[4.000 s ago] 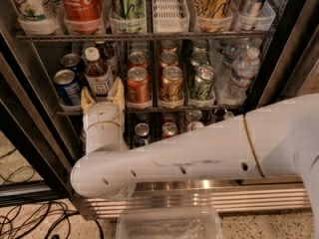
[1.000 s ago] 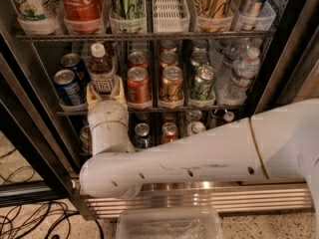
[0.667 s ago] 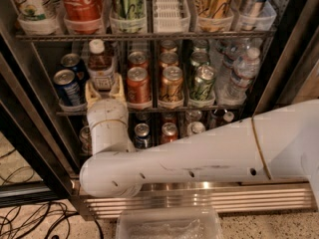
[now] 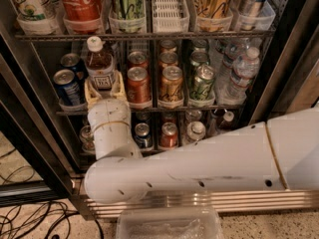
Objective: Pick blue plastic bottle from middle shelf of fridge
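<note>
The blue plastic bottle (image 4: 99, 62) is a small bottle of dark brown drink with a white cap and white label. It stands upright at the left of the middle shelf (image 4: 199, 107) of the fridge (image 4: 281, 78), next to blue soda cans (image 4: 66, 86). My gripper (image 4: 104, 89) reaches in from below, its cream fingers (image 4: 91, 91) on either side of the bottle's lower half, shut on it. The white wrist (image 4: 108, 128) and arm (image 4: 209, 161) hide the shelf front under the bottle.
Red, gold and green cans (image 4: 172, 86) fill the middle lanes, and clear water bottles (image 4: 242, 72) stand at the right. The rack above holds big containers, one Coca-Cola (image 4: 79, 1). More cans sit on the lower rack. A clear plastic tray (image 4: 169, 225) and cables (image 4: 30, 218) lie on the floor.
The bottle and my gripper have risen a little and shifted slightly right over the last seconds. The forearm has moved right and slightly down in view. The cans have not moved.
</note>
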Motion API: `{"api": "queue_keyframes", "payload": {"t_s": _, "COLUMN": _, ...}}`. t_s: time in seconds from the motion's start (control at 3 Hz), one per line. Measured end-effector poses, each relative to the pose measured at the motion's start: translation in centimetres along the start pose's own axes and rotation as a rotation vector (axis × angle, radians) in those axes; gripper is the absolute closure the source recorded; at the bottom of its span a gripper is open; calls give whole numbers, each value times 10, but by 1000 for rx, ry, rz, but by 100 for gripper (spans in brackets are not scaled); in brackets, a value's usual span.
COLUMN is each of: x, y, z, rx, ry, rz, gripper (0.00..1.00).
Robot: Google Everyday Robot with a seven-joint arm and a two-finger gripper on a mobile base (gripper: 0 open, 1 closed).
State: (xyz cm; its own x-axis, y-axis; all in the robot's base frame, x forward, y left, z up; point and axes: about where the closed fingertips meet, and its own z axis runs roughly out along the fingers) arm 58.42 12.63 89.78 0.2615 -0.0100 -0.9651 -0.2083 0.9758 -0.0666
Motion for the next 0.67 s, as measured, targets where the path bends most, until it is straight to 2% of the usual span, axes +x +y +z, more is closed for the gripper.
{"api": "queue_keyframes", "payload": {"t_s": 0.67, "x": -10, "y": -8, "z": -15, "rx": -7, "ry": -26, "rz": -2, "gripper": 100}}
